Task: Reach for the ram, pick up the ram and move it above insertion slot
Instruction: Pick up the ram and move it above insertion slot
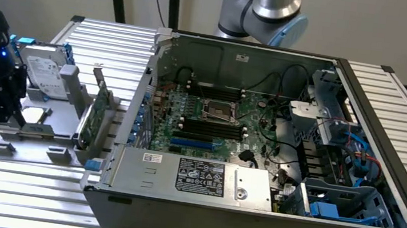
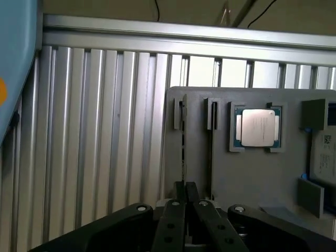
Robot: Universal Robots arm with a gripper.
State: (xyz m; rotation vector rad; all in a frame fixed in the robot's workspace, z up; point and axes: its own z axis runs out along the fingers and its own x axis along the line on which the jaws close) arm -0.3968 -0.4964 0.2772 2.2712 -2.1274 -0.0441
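I see my black two-finger gripper (image 2: 185, 190) clenched, its tips pinching the thin ram strip (image 2: 183, 149). The strip stands edge-on in a slot of the grey plastic holder tray (image 2: 252, 173), near a square silver processor (image 2: 258, 127), on the ribbed aluminium table (image 2: 105, 136).

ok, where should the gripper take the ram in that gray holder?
Pinch the ram by its free upper edge, coming straight down over the holder, one finger on each flat face. It stands on edge in a narrow slot, so only that edge is exposed. The gripper looks shut on it there.
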